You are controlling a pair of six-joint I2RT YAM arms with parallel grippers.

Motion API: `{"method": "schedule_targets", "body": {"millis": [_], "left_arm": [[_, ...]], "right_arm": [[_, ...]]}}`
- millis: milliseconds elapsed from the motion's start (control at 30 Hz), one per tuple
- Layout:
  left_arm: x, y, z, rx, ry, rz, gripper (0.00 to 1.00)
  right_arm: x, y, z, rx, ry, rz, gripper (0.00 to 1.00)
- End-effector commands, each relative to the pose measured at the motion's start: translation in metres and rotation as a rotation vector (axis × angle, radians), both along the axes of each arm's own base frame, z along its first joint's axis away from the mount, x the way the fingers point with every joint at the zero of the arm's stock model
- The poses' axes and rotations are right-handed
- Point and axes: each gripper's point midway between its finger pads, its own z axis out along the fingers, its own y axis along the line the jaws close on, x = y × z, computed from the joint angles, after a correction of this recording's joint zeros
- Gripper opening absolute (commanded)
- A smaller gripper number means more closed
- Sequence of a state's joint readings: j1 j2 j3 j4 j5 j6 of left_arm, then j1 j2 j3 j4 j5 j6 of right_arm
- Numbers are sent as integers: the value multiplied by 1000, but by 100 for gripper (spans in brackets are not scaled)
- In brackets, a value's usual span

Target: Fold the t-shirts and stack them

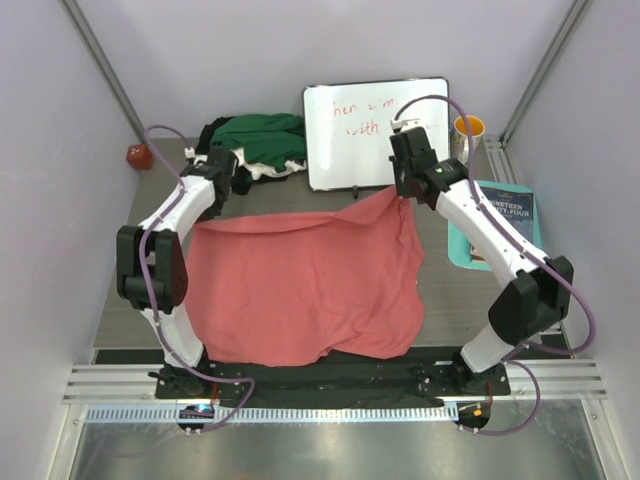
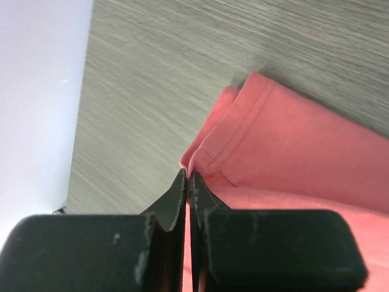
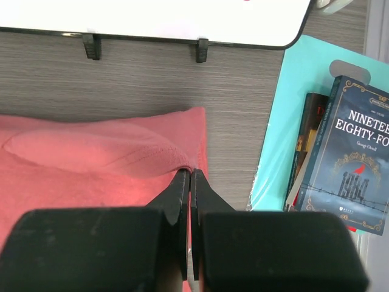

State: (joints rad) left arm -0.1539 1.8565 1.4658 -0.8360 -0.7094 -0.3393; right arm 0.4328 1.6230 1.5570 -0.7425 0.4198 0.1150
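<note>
A pink shirt [image 1: 300, 290] lies spread over the middle of the tabletop [image 1: 130, 310], its near edge reaching the arm bases and its surface loosely wrinkled. The left hand [image 2: 187, 176] is clenched on the shirt's far left corner: in the left wrist view its two dark fingers meet tip to tip with the stitched hem pinched between them, and the cloth folds back on itself just beyond the tips, above bare grey wood grain. The right hand [image 3: 187, 173] is likewise clenched on the shirt's far right corner, where the right wrist view shows the hem gathered at the closed fingertips and a soft ridge of cloth running off to the left. From above, that right corner is drawn up into a point toward the right hand, while the left corner sits at the left hand near the far left of the tabletop. Behind the left hand a green shirt [image 1: 260, 135] lies bunched at the far edge, with white and black cloth showing beneath it. A board [image 1: 370, 135] with red writing stands beside this heap, behind the pink shirt. To the right, a book [image 3: 352, 152] rests on a teal tray [image 3: 285, 121], just beside the pinched corner, and an orange mug [image 1: 468, 128] stands at the back right.
</note>
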Motion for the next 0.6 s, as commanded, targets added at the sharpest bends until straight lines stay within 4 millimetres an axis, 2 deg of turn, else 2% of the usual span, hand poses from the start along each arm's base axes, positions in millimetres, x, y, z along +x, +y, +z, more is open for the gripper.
{"method": "schedule_targets", "body": {"millis": [0, 133, 300, 400, 567], "left_arm": [[1, 1, 44, -30, -131, 31, 0], [-3, 5, 46, -5, -99, 39, 0], [-7, 3, 39, -19, -67, 31, 0], [-10, 5, 30, 2, -23, 34, 0], [-18, 7, 10, 15, 30, 45, 0]], "right_arm": [[-19, -1, 25, 58, -53, 2, 1], [-37, 6, 15, 107, 16, 42, 1], [-56, 17, -5, 160, 106, 81, 1], [-65, 20, -13, 178, 145, 96, 1], [-78, 24, -15, 209, 171, 115, 1]]}}
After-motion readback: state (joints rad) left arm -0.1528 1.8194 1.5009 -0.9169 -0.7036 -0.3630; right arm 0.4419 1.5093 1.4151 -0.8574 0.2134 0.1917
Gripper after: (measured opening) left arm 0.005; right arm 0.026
